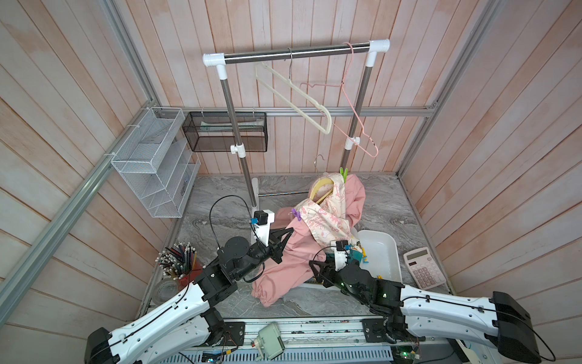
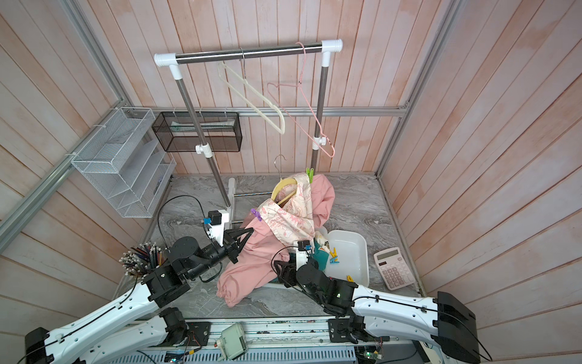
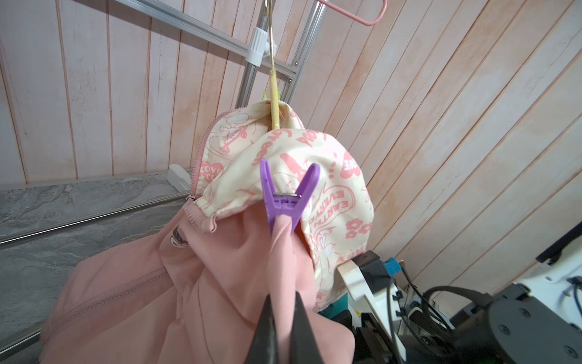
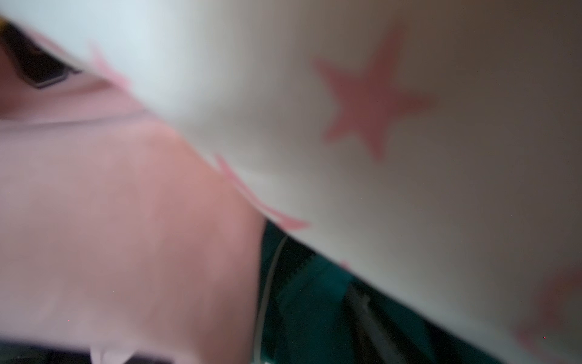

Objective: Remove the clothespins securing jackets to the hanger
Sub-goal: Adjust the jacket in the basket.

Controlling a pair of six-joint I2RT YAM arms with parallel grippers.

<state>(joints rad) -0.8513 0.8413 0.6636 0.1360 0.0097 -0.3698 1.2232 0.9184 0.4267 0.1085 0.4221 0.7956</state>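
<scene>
Pale pink plank walls (image 1: 315,25) enclose a grey marbled desk (image 1: 393,201). Beyond the left end effector (image 1: 288,232) stands a steel clothes rail (image 1: 315,51) with white joints. A white wire rack (image 1: 151,164) and a black mesh basket (image 1: 208,132) hang on the walls to its left.

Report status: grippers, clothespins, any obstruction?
Left gripper shut on pink jacket, near purple clothespin. Right gripper against jacket, jaws unclear. Green clothespin also clipped on. Jacket blocks right wrist view.

A robot test cell dressed as a laundry corner: aluminium framing (image 1: 346,111), panelled walls (image 1: 315,25), garment rack (image 1: 296,52).
</scene>
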